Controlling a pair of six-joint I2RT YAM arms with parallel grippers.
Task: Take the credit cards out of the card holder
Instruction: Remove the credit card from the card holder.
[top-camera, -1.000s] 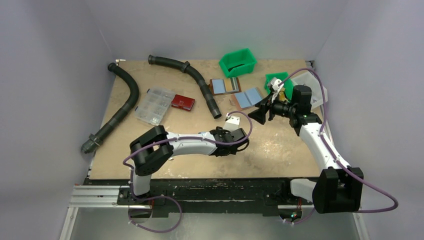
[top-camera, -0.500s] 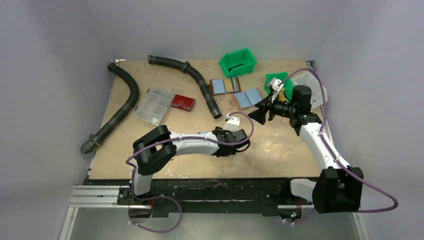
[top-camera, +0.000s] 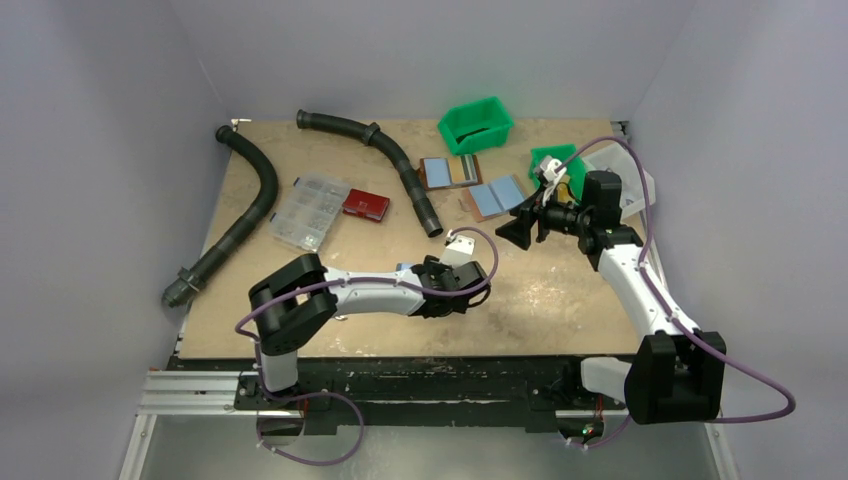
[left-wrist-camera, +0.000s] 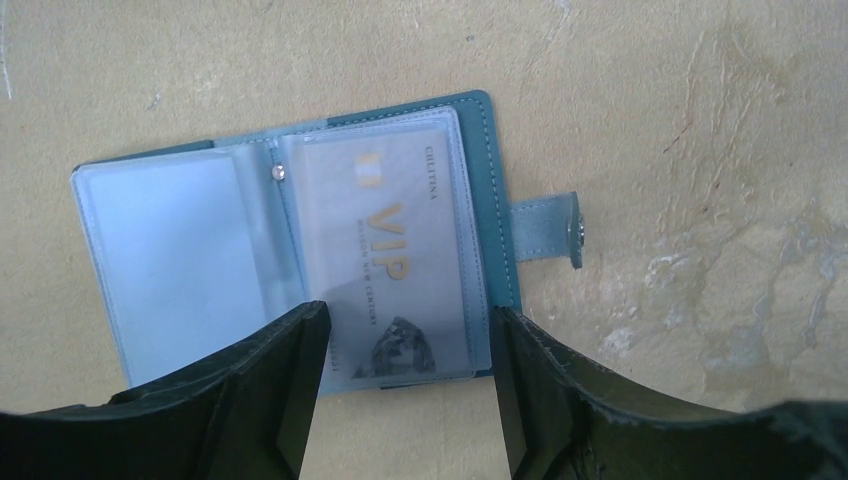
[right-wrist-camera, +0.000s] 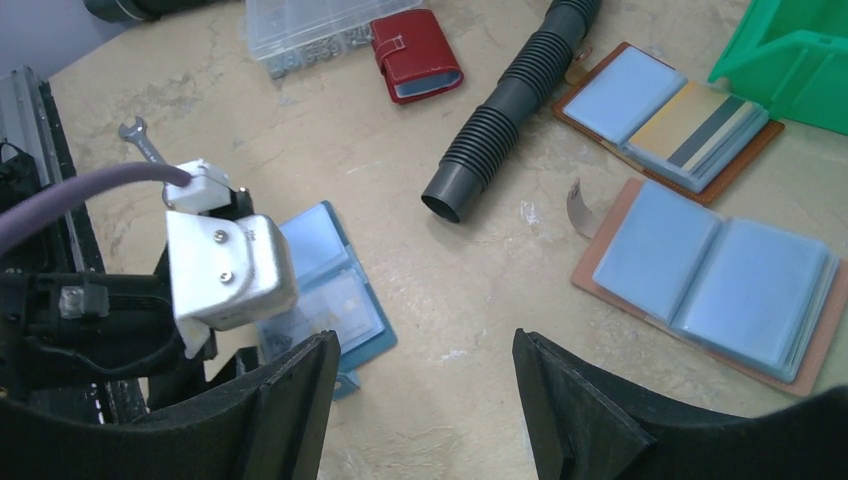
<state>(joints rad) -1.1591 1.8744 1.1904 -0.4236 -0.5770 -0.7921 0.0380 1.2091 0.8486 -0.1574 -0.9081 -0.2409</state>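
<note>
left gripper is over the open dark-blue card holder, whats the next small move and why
Probably lower the left gripper slightly and close on the near edge of the pale VIP card. Its open fingers straddle that edge, and the card sits in a clear sleeve of the opened dark-blue folding card holder, not yet pulled out.

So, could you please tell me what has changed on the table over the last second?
The left arm drew back slightly toward its base and to the left. The left hand hangs open over the open card holder, its fingers either side of the VIP card. Nothing was taken hold of or let go. The right hand, open, and everything else stayed put.
</note>
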